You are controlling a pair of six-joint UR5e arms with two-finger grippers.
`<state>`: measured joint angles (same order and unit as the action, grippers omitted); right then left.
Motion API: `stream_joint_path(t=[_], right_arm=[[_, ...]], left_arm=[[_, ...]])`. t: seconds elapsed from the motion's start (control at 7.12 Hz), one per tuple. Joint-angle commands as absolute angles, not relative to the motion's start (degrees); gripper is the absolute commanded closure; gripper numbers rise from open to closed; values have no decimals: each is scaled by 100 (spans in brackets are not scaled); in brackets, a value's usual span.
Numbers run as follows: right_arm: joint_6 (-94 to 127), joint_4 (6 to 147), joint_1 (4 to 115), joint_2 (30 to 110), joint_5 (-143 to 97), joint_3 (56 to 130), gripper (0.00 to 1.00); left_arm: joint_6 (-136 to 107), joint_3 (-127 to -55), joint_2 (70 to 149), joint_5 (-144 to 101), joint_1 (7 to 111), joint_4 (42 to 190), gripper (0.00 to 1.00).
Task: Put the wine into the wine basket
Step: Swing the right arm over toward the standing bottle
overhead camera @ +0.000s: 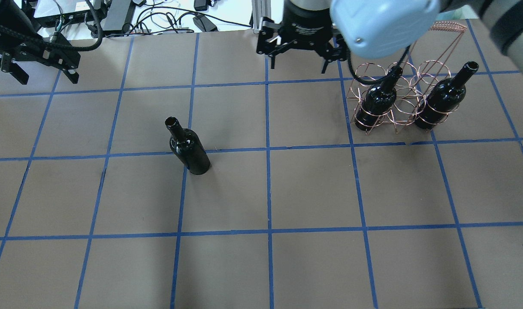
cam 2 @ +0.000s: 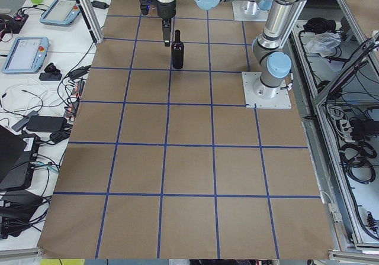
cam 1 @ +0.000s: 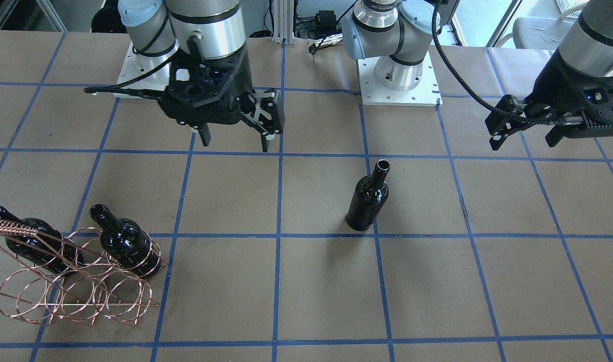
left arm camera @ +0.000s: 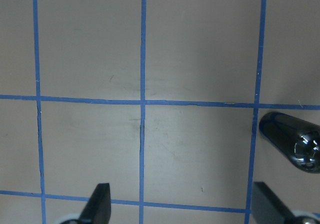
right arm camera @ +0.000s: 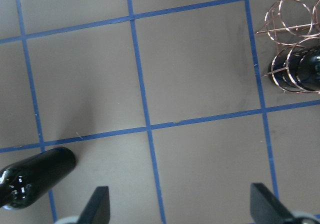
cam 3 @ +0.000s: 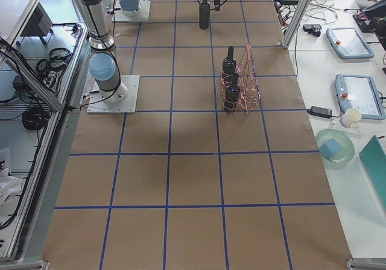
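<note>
Standing wine (cam 1: 369,198), well apart from left end effector (cam 1: 525,141) and right end effector (cam 1: 235,143), both wide.

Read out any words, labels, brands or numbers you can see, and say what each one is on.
Nothing legible.
Standing bottle and the two bottles in the wire rack: no labels.
Pale lettering on the right arm's wrist: too blurred to read.
Tablet screens at the side: too small to read.
</note>
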<state>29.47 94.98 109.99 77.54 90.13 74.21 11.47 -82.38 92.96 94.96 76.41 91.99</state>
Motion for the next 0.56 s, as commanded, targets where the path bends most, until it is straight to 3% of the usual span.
stream_joint_path(t=[0.0,0.42], right_arm=[[3978,9789,11766,7306,9044,7198,0],[4894,10282,12558,6708,9166,7014,0]], left_arm=[[1151,-8244,9299,9440,7594,9185,0],[1143,-8253,9255,9326,7734,9220,0]])
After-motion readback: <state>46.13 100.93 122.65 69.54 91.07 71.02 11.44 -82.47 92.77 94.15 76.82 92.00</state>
